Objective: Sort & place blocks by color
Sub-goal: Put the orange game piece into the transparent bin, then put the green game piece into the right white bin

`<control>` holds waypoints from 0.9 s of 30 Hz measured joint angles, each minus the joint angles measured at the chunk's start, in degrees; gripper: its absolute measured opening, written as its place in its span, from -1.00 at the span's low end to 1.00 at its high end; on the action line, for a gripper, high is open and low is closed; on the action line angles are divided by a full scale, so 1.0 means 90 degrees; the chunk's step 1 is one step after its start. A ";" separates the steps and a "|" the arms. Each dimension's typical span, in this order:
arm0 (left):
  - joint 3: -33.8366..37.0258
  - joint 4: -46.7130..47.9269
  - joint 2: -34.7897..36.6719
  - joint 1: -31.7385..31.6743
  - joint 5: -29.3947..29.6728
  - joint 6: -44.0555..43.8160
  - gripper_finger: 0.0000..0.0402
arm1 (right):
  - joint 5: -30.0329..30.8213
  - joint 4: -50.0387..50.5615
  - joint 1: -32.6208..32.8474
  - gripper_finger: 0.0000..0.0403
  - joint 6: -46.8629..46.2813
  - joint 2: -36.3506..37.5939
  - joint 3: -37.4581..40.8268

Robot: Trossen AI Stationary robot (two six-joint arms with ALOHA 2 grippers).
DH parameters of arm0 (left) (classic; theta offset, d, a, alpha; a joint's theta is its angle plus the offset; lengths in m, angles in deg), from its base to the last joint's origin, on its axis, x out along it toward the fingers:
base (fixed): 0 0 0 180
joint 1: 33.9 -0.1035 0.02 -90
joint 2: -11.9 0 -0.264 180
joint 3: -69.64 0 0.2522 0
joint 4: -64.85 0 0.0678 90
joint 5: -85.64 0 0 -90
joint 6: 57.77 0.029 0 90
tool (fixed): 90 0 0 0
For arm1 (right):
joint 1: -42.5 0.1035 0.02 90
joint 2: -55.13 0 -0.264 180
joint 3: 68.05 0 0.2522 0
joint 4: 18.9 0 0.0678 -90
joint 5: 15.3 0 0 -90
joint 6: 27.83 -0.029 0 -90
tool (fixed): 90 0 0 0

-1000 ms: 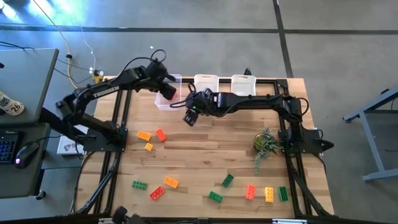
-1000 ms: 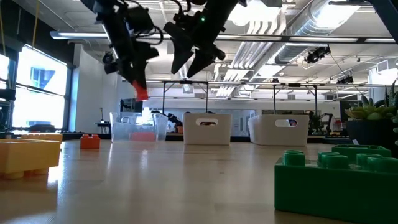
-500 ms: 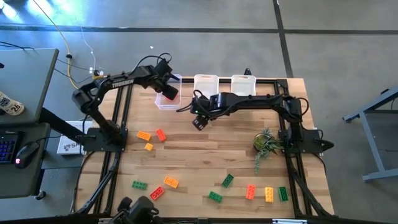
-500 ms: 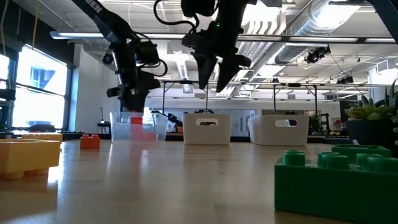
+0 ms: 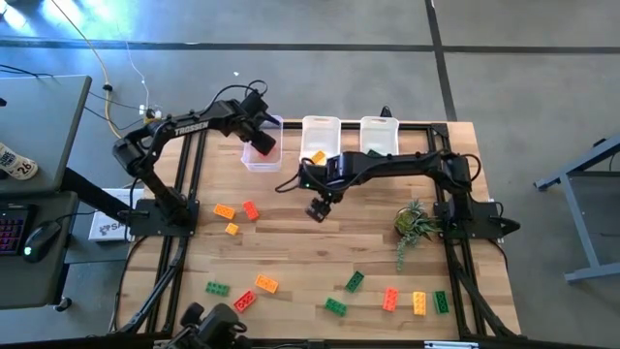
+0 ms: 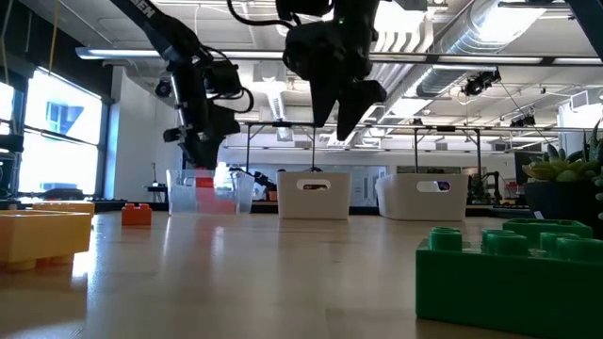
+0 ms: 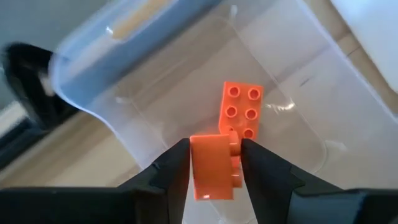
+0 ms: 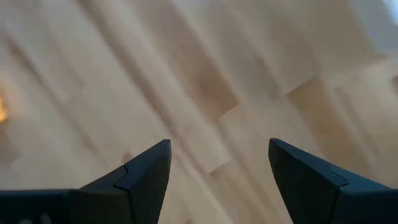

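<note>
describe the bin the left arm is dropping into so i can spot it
Three bins stand in a row along the table's far edge. It is the leftmost bin, under the left gripper, which has a red block between its fingers. Only this bin has a red block inside.

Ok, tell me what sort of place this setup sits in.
Probably a robotics lab or workshop in an open industrial hall: exposed ceiling ducts, a concrete floor, and a desk with keyboard beside the wooden table.
</note>
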 joint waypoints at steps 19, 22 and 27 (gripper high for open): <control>-0.1189 0.1406 0.1274 0.1121 -0.0437 -0.0984 -0.35 | -0.0906 0.0177 0.1122 0.27 0.1641 0.0000 0.0002; -0.1189 0.1425 0.1367 0.1614 -0.0430 -0.1299 -0.35 | -0.0910 0.0179 0.1434 0.27 0.2321 0.0000 0.0002; -0.1186 0.1575 0.1393 0.2456 -0.0429 -0.1712 -0.35 | -0.0902 0.0145 0.1961 0.27 0.3334 -0.0002 0.0150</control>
